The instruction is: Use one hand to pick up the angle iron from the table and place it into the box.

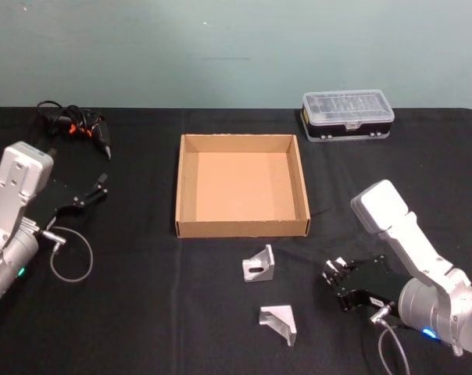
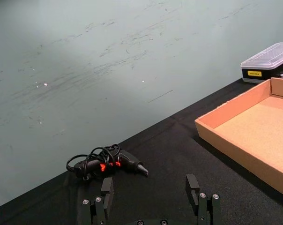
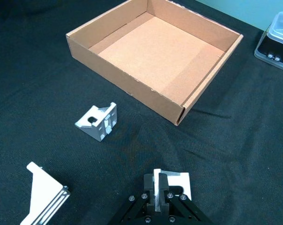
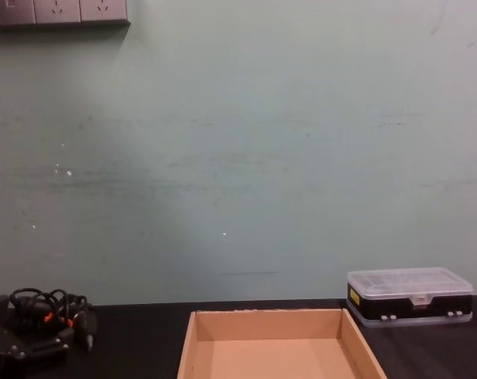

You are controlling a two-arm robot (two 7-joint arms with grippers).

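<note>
Low in the lower right of the head view, the right gripper [image 1: 337,273] reached leftward off a bent forearm, its fingers pinched on an angle iron [image 3: 180,183] low over the table [image 1: 142,312]. A second angle iron [image 1: 278,323] and a third angle iron [image 1: 259,264] lay free at lower centre. Past them the box [image 1: 242,228] sat mid-frame, and at the left edge the left gripper [image 1: 95,190] hung with fingers spread wide, pointing right.
</note>
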